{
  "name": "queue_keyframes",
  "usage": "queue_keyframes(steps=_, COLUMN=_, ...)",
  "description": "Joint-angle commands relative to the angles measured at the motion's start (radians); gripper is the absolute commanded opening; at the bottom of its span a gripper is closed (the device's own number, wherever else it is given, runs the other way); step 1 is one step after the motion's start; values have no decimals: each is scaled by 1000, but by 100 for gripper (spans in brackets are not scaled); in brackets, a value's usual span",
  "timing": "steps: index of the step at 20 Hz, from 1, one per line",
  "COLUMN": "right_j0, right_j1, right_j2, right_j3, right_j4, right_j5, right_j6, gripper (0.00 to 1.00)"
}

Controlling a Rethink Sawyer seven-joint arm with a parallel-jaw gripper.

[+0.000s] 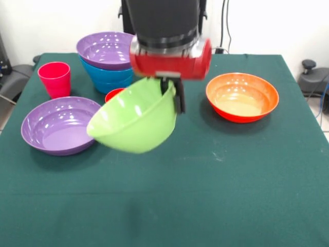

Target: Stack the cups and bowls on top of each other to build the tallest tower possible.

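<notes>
Fingers [172, 95] clamped on green bowl [134, 122] rim, bowl tilted above worktop [216, 195]; open worktop toward near edge; orange bowl [242, 96] apart

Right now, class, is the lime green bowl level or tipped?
Tipped: the lime green bowl hangs off the table from the gripper at its rim, opening tilted up-left.

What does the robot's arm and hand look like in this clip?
The arm comes down as a thick black cylinder with a silvery ring near its lower end. Below sits a glossy red rounded wrist housing with a small grey plate on its underside. The hand is small and black, with slim dark fingers.
</notes>
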Motion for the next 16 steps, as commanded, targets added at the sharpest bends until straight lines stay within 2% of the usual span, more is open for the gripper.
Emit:
queue_keyframes(steps=1, right_j0=23, right_j1=-172, right_j2=-43, right_j3=204, right_j4=36, right_j5=95, right_j6=44, gripper=0)
queue_keyframes(steps=9, right_j0=10, right_j1=-335, right_j2=-87, right_j3=368, right_j4=95, right_j5=120, right_j6=35, gripper=0)
queue_keyframes(steps=16, right_j0=0, right_j1=-432, right_j2=-120, right_j3=532, right_j4=120, right_j5=38, right_j6=23, gripper=0)
